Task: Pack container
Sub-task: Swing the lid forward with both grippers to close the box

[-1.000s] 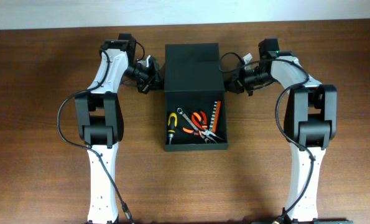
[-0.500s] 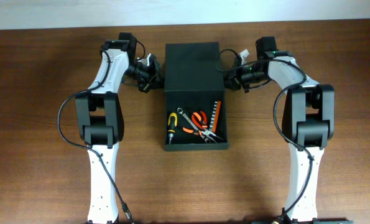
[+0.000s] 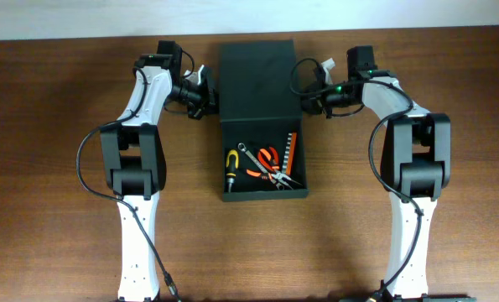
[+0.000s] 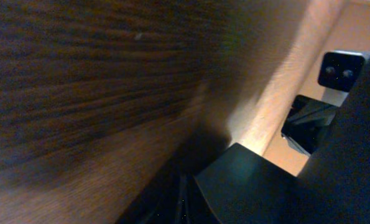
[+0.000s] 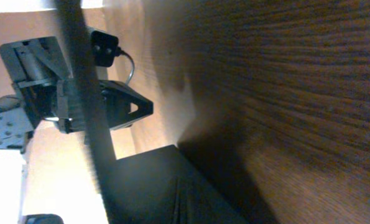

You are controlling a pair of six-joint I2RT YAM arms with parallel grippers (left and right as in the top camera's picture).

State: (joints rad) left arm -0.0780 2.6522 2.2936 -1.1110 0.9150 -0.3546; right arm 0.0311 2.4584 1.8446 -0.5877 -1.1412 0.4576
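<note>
The container (image 3: 262,196) sits in the middle of the wooden desk (image 3: 56,210), between the two arms, with its long side running away from the arm bases. Its flap lid (image 3: 257,80) is folded back beyond the far edge, while the box is open from above.

In the open box lie several hand tools: a yellow-handled screwdriver (image 3: 231,164) at the left, a silver wrench (image 3: 251,154) beside it, orange-handled pliers (image 3: 268,165) near the middle, and an orange strip of bits (image 3: 291,153) against the right wall.

The left gripper (image 3: 207,91) is right at the lid's left edge, and the right gripper (image 3: 310,96) is right at the lid's right edge, so the two face each other across the flap. Both pairs of fingers are together, with nothing seen clamped between them. Whether they touch the lid cannot be told from above.

The left wrist view shows blurred wood grain and a dark corner of the container (image 4: 247,180) close below. The right wrist view likewise shows the dark box surface (image 5: 153,186) against the desk.
</note>
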